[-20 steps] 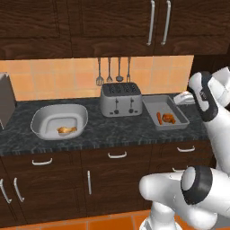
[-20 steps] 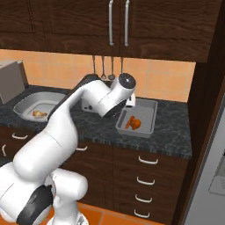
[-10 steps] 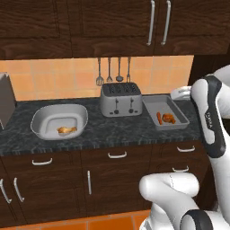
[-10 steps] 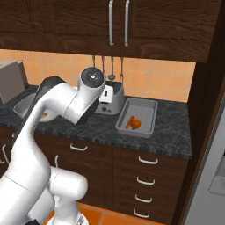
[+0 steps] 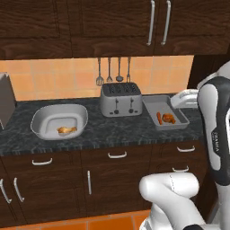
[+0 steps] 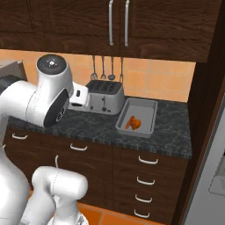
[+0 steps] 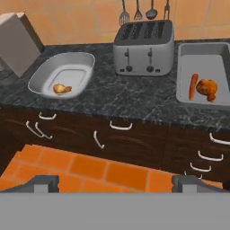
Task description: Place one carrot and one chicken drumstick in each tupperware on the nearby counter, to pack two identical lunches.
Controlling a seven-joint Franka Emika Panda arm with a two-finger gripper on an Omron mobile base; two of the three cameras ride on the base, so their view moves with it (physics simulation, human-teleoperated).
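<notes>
The rounded bowl-like tupperware [image 5: 42, 117] [image 7: 81, 63] sits at the left of the dark counter [image 5: 117, 129] [image 7: 121, 99] and holds one chicken drumstick [image 5: 67, 130] [image 7: 61, 89]. At the right, the rectangular tupperware [image 5: 155, 104] [image 6: 145, 107] [image 7: 202, 56] holds a carrot [image 5: 159, 118] [image 6: 130, 122] [image 7: 193, 86] beside a second drumstick [image 5: 169, 118] [image 6: 136, 125] [image 7: 207, 89]. My gripper [image 7: 117, 184] is open and empty. It is drawn back from the counter, above the floor in front of the cabinets, with its fingertips [image 7: 43, 183] wide apart.
A silver toaster [image 5: 120, 99] [image 6: 103, 96] [image 7: 143, 47] stands between the two containers, with utensils [image 5: 114, 69] hanging behind it. A grey appliance [image 5: 5, 101] [image 7: 20, 42] stands at the counter's left end. Orange floor tiles [image 7: 90, 170] lie below the drawers.
The arm has swung away from the rectangular tupperware and back toward the base; in the right base view it now looms at the left. The gripper stays open and nothing on the counter moved.
</notes>
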